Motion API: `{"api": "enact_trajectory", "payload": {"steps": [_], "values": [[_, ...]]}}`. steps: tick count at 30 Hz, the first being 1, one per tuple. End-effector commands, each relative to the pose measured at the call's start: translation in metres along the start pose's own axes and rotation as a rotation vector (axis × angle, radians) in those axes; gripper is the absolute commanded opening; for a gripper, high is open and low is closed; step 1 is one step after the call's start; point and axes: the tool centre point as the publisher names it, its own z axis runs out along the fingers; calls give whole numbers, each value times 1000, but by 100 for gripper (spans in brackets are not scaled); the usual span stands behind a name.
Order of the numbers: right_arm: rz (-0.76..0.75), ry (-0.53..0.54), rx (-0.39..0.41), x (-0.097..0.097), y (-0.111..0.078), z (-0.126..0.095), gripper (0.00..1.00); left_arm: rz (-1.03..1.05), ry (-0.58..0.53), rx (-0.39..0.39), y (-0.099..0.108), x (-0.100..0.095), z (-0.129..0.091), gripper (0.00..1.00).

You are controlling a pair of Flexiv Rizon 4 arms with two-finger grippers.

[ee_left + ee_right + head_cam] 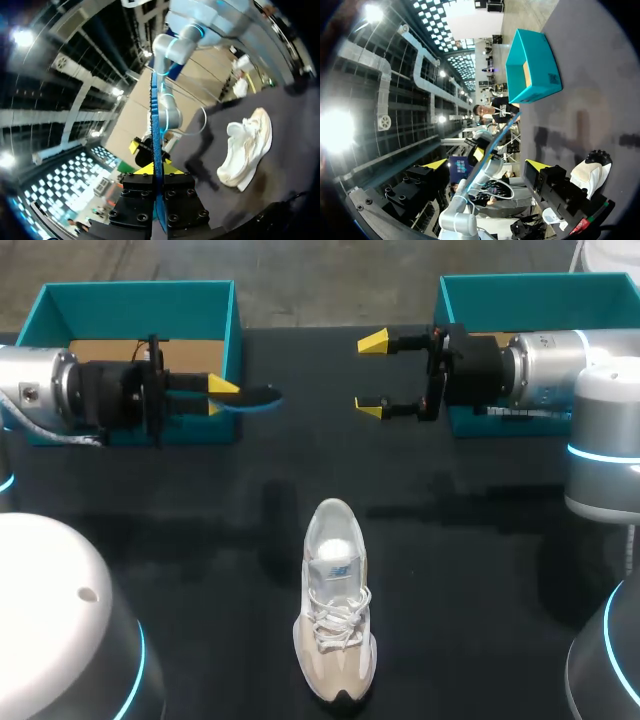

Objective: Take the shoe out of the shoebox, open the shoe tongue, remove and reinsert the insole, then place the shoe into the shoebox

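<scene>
Looks like the remove step is done. The left gripper [220,396] has its fingers pinched on the thin blue insole [255,398], holding it in the air in front of the left box [138,292]. The right gripper [370,374] hangs opposite it, fingers wide apart and empty. The shoe [335,610] sits upright on the table, well apart from both. Reinserting is next, I'd say: the insole has to come down and slide into the shoe's opening, probably with the right gripper steadying the shoe.

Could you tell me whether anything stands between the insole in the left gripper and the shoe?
Nothing visible does: only table lies between the insole, shut in the left gripper, and the shoe; the open right gripper hangs aside.
</scene>
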Motion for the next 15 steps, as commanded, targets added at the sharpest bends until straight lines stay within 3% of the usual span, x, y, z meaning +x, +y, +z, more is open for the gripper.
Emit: {"api": "enact_trajectory", "payload": {"steps": [1, 15], "values": [[0, 0, -1, 0, 0, 0, 100, -463, -18, 137, 9, -2, -1, 0], [0, 0, -1, 0, 0, 0, 100, -509, -16, 144, 11, -3, -1, 0]]}}
